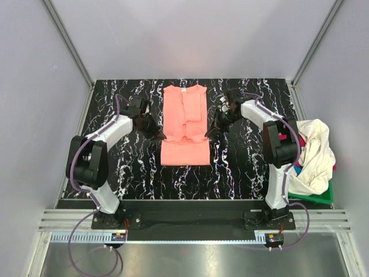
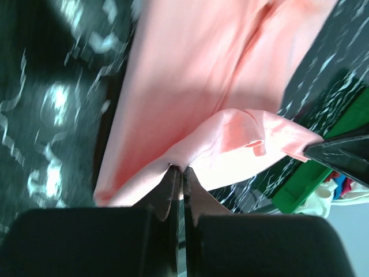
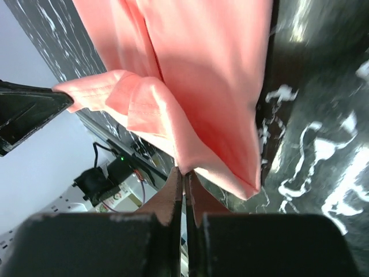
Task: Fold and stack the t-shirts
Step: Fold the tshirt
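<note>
A salmon-pink t-shirt [image 1: 184, 124] lies lengthwise in the middle of the black marble table [image 1: 242, 167], sleeves folded in, its near part doubled over and lifted. My left gripper [image 1: 161, 136] is shut on the shirt's left edge; in the left wrist view the cloth [image 2: 190, 86] is pinched at the fingertips [image 2: 170, 176]. My right gripper [image 1: 209, 133] is shut on the right edge; the right wrist view shows the cloth [image 3: 207, 75] pinched between the fingertips [image 3: 192, 178]. A cream-white shirt [image 1: 314, 153] is heaped at the right edge, with bits of magenta and blue beneath it.
A green plastic basket [image 1: 317, 197] stands at the table's right edge under the heap of shirts; it also shows in the left wrist view [image 2: 323, 156]. Grey walls enclose the table on three sides. The arm bases sit on the near rail.
</note>
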`<state>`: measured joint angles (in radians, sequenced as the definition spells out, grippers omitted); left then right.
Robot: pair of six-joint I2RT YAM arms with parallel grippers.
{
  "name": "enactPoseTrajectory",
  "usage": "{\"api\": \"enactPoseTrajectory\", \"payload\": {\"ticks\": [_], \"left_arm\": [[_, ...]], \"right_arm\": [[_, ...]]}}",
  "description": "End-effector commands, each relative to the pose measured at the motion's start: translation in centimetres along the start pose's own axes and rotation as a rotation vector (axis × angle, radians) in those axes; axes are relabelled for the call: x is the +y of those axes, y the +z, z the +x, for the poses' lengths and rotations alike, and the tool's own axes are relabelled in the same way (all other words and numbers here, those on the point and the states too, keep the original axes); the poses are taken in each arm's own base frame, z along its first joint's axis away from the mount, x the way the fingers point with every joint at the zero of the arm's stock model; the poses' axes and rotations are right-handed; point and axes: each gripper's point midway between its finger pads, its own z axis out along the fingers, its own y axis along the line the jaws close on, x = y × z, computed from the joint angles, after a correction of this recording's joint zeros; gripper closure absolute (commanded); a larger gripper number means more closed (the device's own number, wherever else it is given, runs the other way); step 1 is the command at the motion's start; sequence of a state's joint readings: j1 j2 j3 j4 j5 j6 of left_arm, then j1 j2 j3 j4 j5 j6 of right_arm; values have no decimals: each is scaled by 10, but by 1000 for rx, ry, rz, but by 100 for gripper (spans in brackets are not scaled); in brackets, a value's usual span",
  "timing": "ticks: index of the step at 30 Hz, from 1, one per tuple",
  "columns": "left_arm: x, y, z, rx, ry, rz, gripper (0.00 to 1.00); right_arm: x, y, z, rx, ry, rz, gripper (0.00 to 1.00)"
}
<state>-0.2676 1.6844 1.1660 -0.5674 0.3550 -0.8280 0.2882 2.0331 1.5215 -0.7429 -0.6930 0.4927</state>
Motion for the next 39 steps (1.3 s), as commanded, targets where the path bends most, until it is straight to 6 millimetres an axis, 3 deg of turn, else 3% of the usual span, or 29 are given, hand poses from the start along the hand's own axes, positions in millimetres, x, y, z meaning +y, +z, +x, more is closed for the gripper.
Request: {"api": "enactPoseTrajectory", "payload": {"ticks": [1,6,10,36,38,39], "left_arm": [[-27,-2,-24,-8,70,83,100],[-36,2,-56,-40,55,110,100],[-34,19,-63,2,42,100,100],[-13,40,-76,0,-40,50,100],[-13,43,-78,4,-40,52,94],[-14,43,-79,4,-36,54,85]], "right_arm": [[6,-13,-16,8,-8,-1,100],[4,-10,-41,6,-1,-10,100],[5,-8,-54,6,2,-36,100],[-6,16,-83,48,9,-82,100],[-5,17,-86,48,13,-85,99],[-5,18,-86,50,14,-87,98]]}}
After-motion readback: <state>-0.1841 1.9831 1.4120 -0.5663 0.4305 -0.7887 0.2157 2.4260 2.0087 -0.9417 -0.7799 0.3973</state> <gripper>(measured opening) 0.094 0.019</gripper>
